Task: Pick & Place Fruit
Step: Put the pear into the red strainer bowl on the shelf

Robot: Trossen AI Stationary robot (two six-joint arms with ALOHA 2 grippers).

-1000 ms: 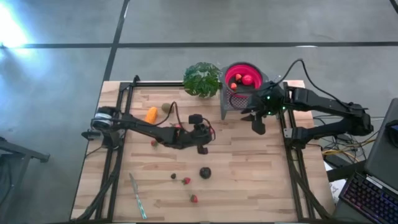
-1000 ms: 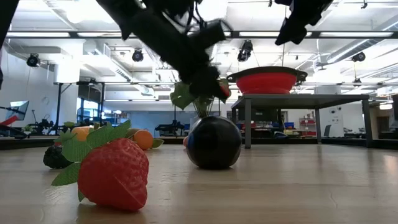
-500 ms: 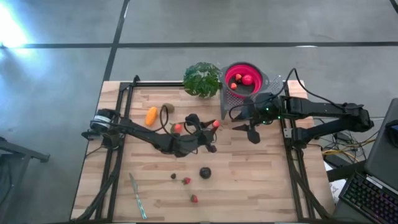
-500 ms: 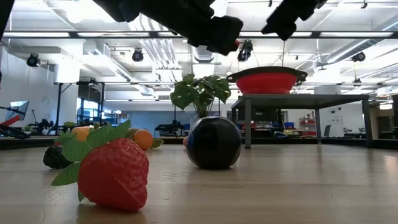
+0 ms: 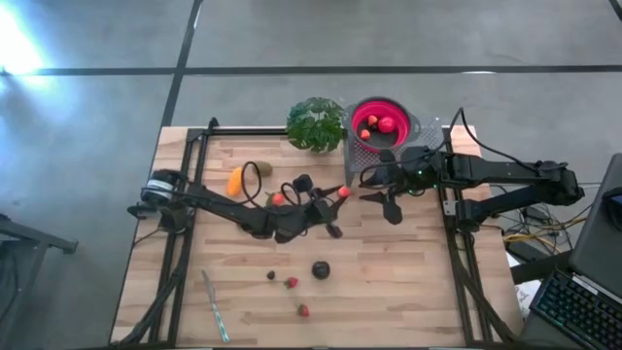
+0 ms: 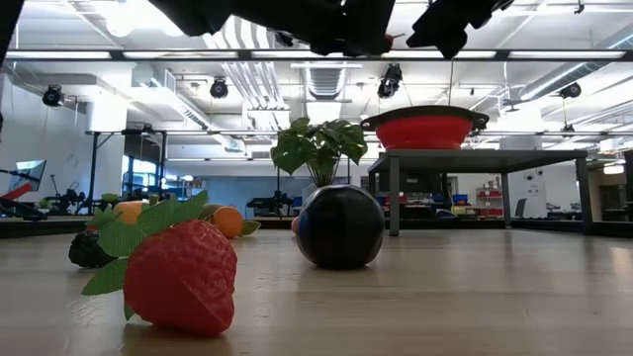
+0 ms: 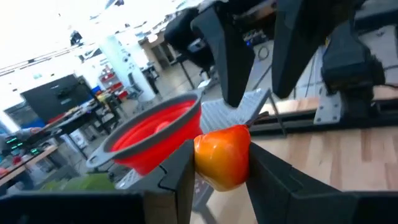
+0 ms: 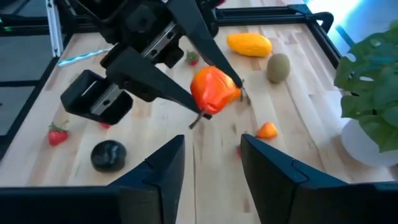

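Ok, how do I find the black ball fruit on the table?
Start at the leafy plant on the wooden table's far edge, then come straight toward the near edge, past the left gripper holding a red-orange fruit. The dark round fruit lies there, beside two strawberries. It is the larger black one, and bigger than them.

Red collapsible silicone bowl (image 5: 378, 121) at table's back edge, right of leafy potted plant (image 5: 316, 123); red toy strawberries (image 5: 296, 296) lie near front.

wooden table (image 5: 408, 282), strawberries (image 5: 292, 283), dark ball (image 5: 321, 269), potted plant (image 5: 316, 124)
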